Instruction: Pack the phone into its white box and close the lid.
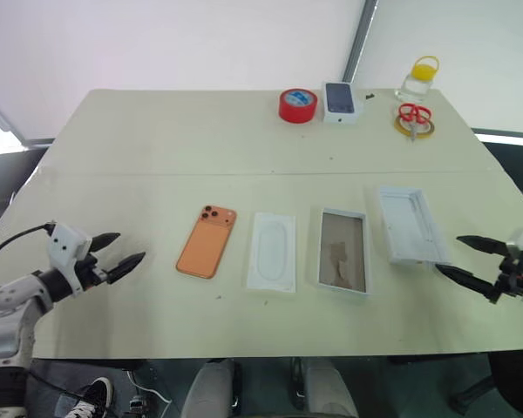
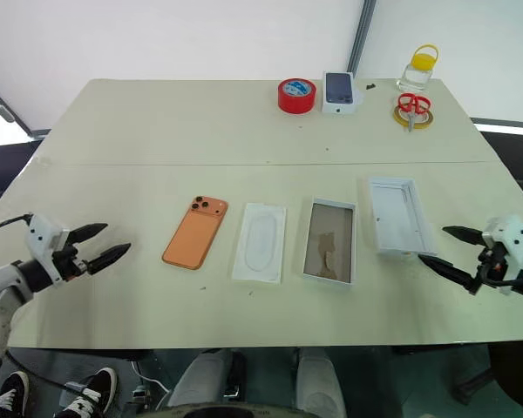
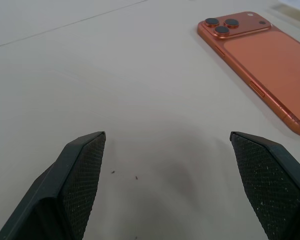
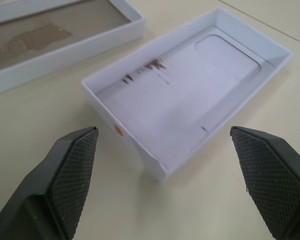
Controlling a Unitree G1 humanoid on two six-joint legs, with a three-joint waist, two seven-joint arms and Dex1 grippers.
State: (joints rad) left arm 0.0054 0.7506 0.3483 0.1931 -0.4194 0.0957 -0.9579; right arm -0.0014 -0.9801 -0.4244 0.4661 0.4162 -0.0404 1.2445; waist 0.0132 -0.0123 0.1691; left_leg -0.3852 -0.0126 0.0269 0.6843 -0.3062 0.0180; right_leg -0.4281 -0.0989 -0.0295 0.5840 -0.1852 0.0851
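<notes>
step: pre-grasp | left gripper point(image 1: 124, 251) jaws apart, phone point(image 1: 207, 241) just ahead, untouched | right gripper point(image 1: 476, 263) jaws apart, lid point(image 1: 410, 224) ahead | box point(image 1: 343, 250) between | next: reach phone

Far edge — red tape roll point(image 1: 297, 104), scissors point(image 1: 413, 116), jar point(image 1: 419, 79).

Four flat items laid in a row on the tabletop point(image 2: 139, 131), flanked by two open grippers.
From left: the phone point(image 2: 195, 232), camera side up, a white insert point(image 2: 261, 242), the white box point(image 2: 330, 240) and a white lid point(image 2: 398, 215). The left gripper point(image 2: 98, 245) and right gripper point(image 2: 449, 251) are seen apart from them, jaws spread and empty.
</notes>
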